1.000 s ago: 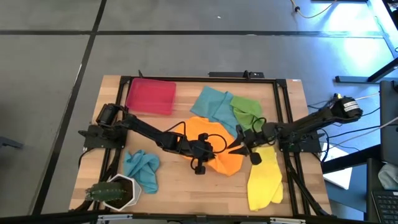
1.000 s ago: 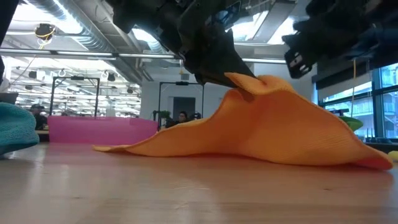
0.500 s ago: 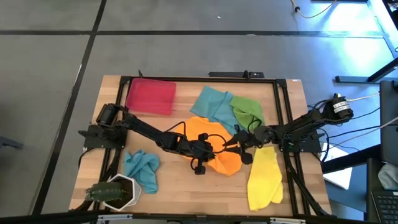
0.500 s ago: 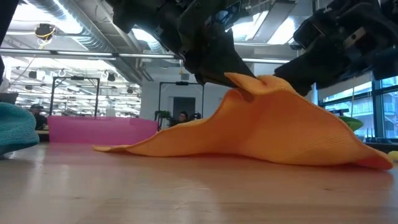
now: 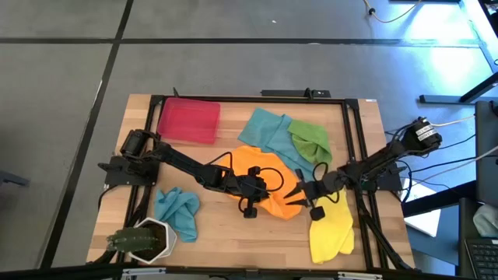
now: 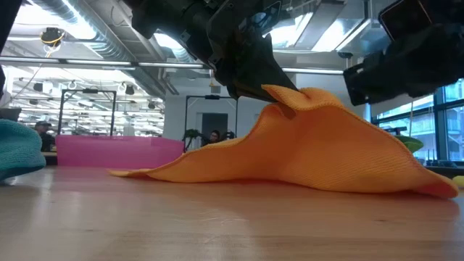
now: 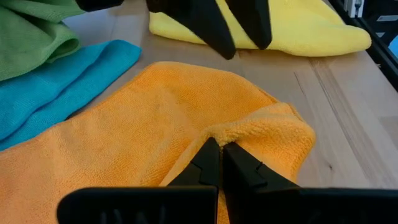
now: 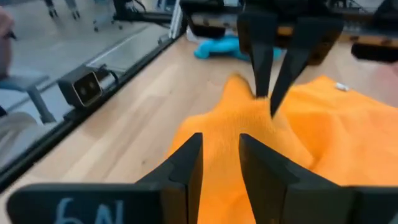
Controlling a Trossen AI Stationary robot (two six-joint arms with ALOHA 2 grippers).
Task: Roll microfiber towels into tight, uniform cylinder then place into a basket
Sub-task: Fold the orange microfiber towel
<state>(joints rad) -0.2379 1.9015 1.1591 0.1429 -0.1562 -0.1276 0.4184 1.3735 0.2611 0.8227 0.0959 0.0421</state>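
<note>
A wooden table (image 5: 233, 229) with a black frame carries everything. The red basket (image 5: 188, 120) sits at its far left corner. An orange towel (image 5: 268, 183) lies at the middle, one part lifted off the wood. A teal towel (image 5: 268, 131) and a green towel (image 5: 310, 140) overlap beyond it. A yellow towel (image 5: 331, 225) lies near right, a crumpled teal towel (image 5: 177, 210) near left, beside a white pot (image 5: 148, 239).

Basket (image 5: 188, 120) at the table's (image 5: 233, 229) far-left; towels (image 5: 268, 183) spread centre and right.
</note>
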